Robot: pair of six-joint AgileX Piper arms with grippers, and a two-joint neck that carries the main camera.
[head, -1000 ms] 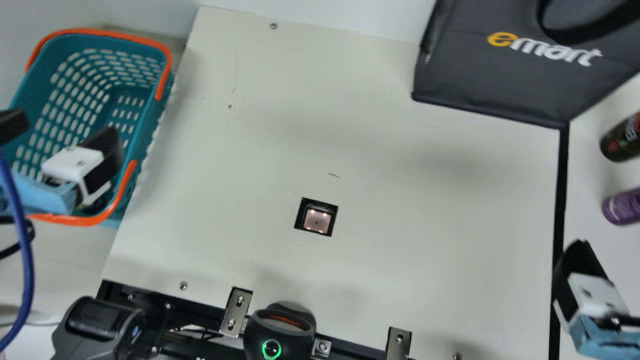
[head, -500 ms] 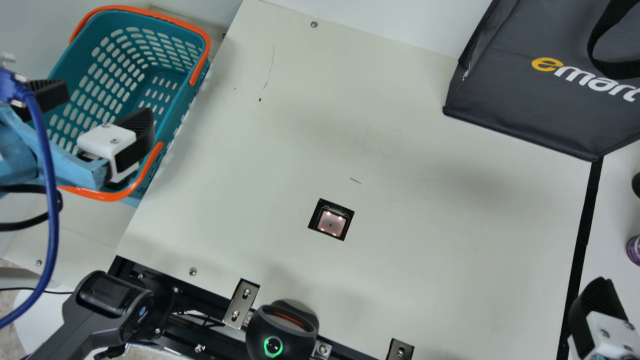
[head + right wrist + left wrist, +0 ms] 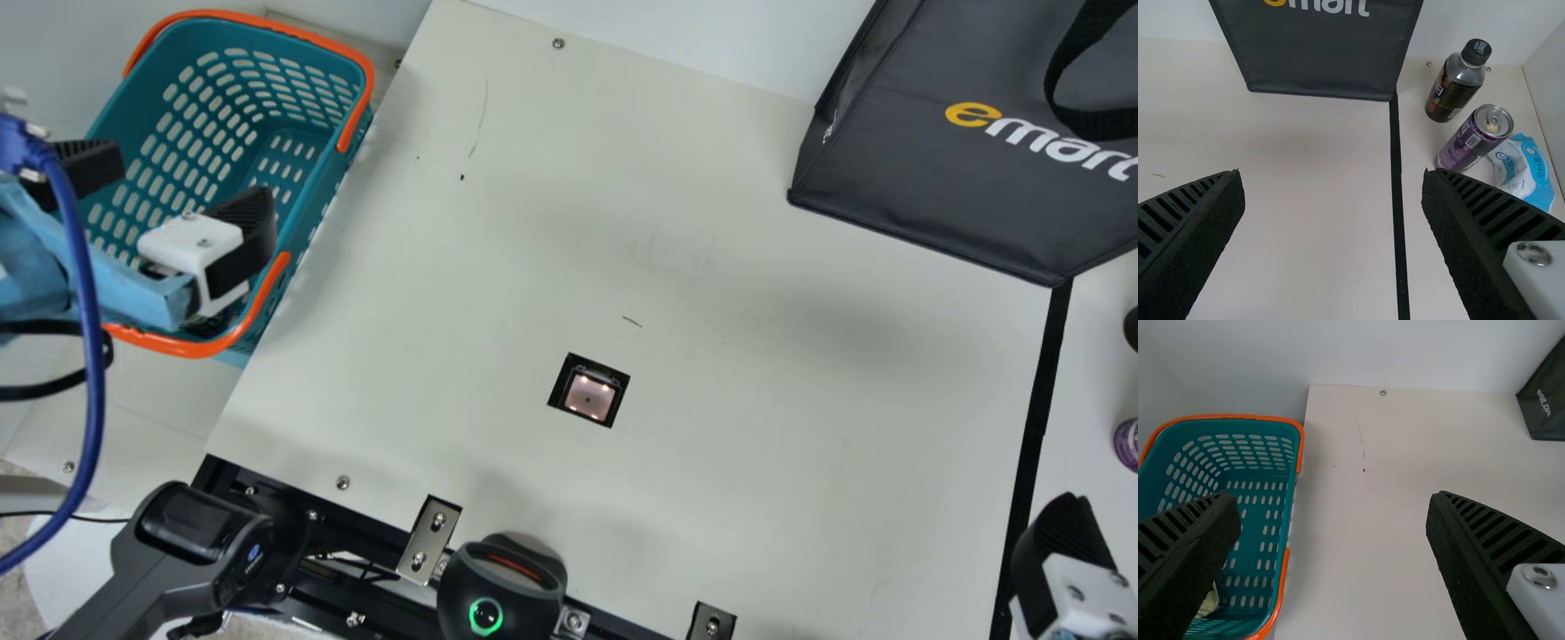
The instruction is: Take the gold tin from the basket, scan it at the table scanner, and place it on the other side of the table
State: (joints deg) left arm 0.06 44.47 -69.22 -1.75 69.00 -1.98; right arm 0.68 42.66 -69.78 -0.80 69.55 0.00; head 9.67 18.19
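Gold tin: position not confirmed. A pale yellowish item (image 3: pixel 1208 603), partly hidden by a finger in the left wrist view, lies in the basket (image 3: pixel 356 67); whether it is the gold tin cannot be told. It sits toward the basket's six o'clock end. Directions below are from the table scanner (image 3: pixel 589 397), as seen in the main view.

Basket: at ten o'clock, teal, slotted, with orange handles, beside the cream table (image 3: pixel 756 427). Left gripper (image 3: pixel 191 182): also at ten o'clock, above the basket; fingers spread wide, nothing pinched. A blue cable (image 3: pixel 92 356) hangs on the nine o'clock side.

Table scanner: lit, set in a dark square opening. At seven o'clock, on the table's near edge, stands a black device (image 3: pixel 524 600) with a green ring.

Dark bag (image 3: pixel 916 204): at two o'clock, on the far part of the table. From its lower corner a black strip (image 3: pixel 1036 427) runs toward four o'clock. Beyond the strip, a purple can (image 3: pixel 1129 444) is noted at three o'clock; the right wrist view records a dark bottle (image 3: pixel 1458 80) and a blue-and-white packet (image 3: pixel 1531 170) near it.

Right gripper (image 3: pixel 1062 542): close to four o'clock, by the strip; fingers well parted, holding nothing.
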